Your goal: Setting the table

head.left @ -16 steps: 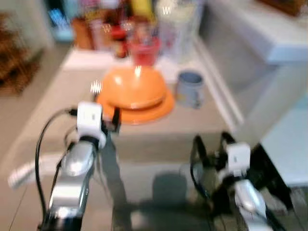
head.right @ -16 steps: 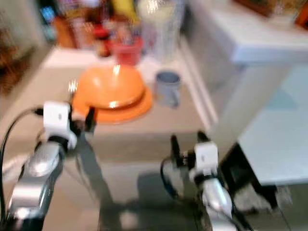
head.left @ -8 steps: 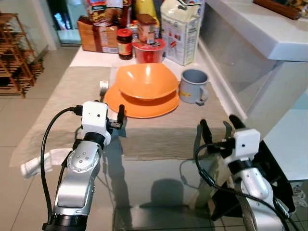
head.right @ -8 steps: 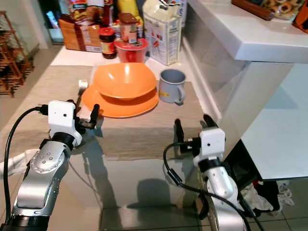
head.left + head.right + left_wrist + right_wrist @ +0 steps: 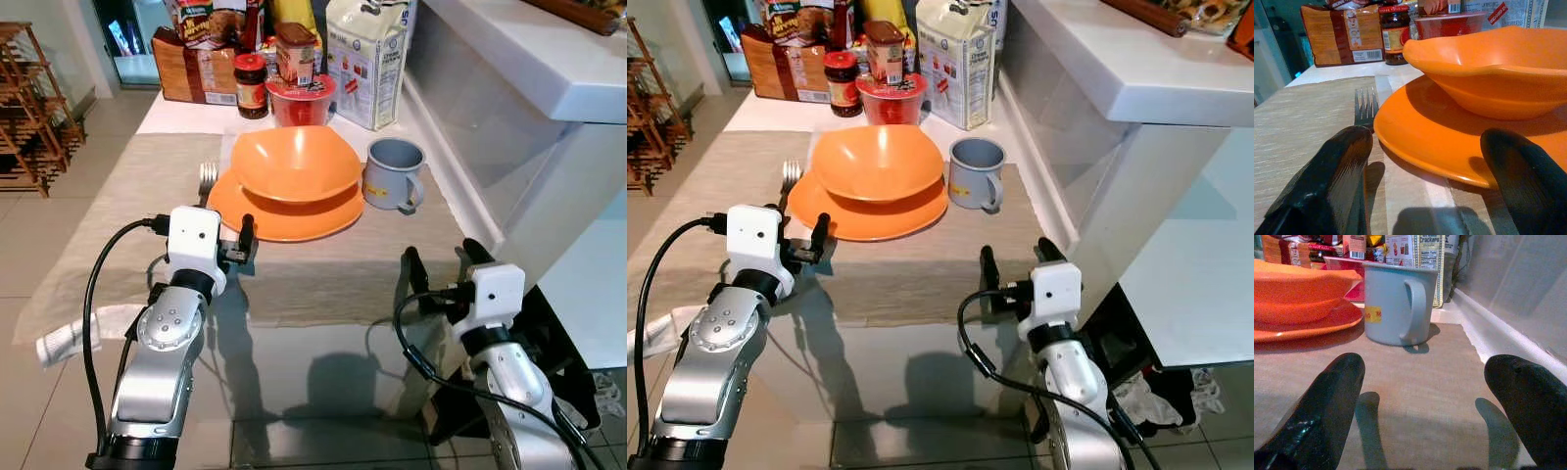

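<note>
An orange bowl (image 5: 294,160) sits in an orange plate (image 5: 279,217) on a beige table runner (image 5: 323,269). A fork (image 5: 207,178) lies on the runner, touching the plate's left rim, also in the left wrist view as fork (image 5: 1364,105). Right of the plate stands a grey mug (image 5: 391,173), handle to the near right. My left gripper (image 5: 217,235) is open at the plate's near left edge, its fingers (image 5: 1339,166) low over the runner. My right gripper (image 5: 440,260) is open near the runner's front right corner, facing the mug (image 5: 1395,303) from a short way off.
Groceries crowd the table's far end: a bread bag (image 5: 196,67), a jar (image 5: 251,86), a red cup (image 5: 301,101) and a white carton (image 5: 365,59). A white counter (image 5: 549,69) rises on the right. A wooden rack (image 5: 29,108) stands left. The table's white front and the tiled floor lie nearest me.
The blurred picture has steadied and shifted a little, so the camera moved. Both arms hold much the same place, and the dishes have not moved.
</note>
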Available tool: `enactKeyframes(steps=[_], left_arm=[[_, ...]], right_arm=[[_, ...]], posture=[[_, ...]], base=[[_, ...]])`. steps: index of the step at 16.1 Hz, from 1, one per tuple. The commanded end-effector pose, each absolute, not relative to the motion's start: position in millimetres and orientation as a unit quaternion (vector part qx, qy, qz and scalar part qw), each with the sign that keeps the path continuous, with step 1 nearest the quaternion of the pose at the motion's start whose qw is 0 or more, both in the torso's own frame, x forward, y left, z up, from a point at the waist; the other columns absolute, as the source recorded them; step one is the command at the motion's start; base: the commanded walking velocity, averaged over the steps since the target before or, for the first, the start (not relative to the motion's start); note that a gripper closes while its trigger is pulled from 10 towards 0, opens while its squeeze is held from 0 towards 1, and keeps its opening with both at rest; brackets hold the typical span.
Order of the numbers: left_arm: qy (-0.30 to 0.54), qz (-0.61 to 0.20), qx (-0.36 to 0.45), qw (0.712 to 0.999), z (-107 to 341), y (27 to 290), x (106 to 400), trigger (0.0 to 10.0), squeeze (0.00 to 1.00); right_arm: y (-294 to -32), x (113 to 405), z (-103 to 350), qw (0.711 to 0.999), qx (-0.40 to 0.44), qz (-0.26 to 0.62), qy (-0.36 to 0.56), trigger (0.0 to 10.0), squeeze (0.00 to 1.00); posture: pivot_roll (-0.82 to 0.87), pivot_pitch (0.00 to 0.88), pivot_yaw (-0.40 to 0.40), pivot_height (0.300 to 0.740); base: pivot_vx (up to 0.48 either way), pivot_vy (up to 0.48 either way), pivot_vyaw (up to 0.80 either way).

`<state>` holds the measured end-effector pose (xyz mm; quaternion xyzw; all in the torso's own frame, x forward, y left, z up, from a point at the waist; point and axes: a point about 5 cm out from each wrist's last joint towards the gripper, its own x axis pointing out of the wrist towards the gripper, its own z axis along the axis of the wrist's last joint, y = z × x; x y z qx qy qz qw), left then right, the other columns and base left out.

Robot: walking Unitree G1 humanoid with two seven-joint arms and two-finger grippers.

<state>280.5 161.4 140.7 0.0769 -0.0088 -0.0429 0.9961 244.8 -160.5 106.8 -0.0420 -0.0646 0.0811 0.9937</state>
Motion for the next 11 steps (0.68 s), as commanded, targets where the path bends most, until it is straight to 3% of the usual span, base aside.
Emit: enactKeyframes(steps=[1, 11], left_arm=[[-0.023, -0.041, 0.081, 0.996, 149.9, 160.7, 282.9, 10.0, 0.00], [-0.023, -0.037, 0.088, 0.995, 151.9, 165.9, 280.0, 10.0, 0.00]], right_arm=[[-163.4, 249.6, 108.3, 0.995, -0.038, 0.071, -0.062, 10.0, 0.00], [-168.8, 280.2, 116.0, 0.994, -0.049, 0.060, -0.080, 10.0, 0.00]], posture=[[-0.04, 0.000, -0.019, 0.740], [0.00, 0.000, -0.021, 0.740]], base=[[0.000, 0.000, 0.00], [0.000, 0.000, 0.00]])
